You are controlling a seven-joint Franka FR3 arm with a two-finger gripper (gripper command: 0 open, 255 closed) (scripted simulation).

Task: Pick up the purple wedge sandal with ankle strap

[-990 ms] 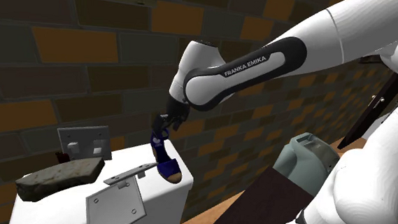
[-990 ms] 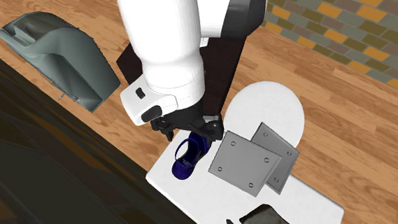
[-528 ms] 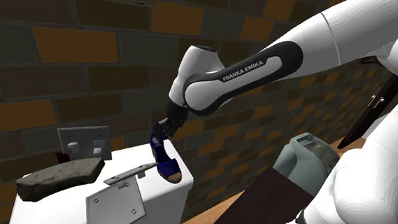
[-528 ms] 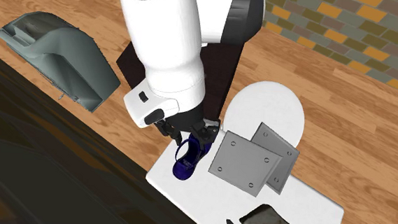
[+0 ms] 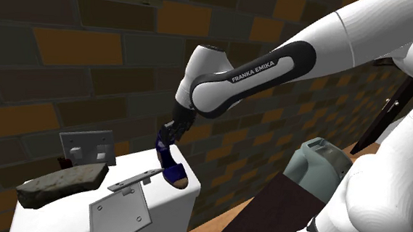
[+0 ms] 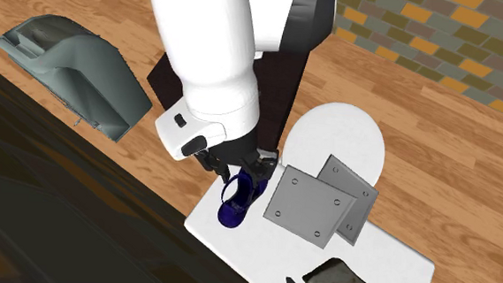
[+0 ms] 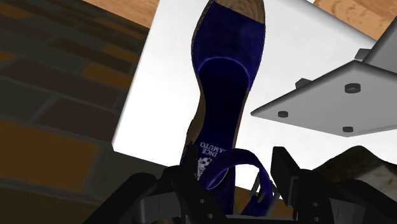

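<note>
Jaws lowered astride sandal [image 7: 224, 79], wrist view shows lettering

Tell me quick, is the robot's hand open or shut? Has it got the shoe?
Gripper: open, with one finger on each side of the heel of the shoe, not clasping it yet.

The sandal [image 7: 222, 83] has a matt, cloth-like insole and a rough tan toe rim. Beside the sandal, the grey plate [image 7: 331, 105] looks like smooth metal; the white bench [image 7: 168, 83] under it is matt.
</note>
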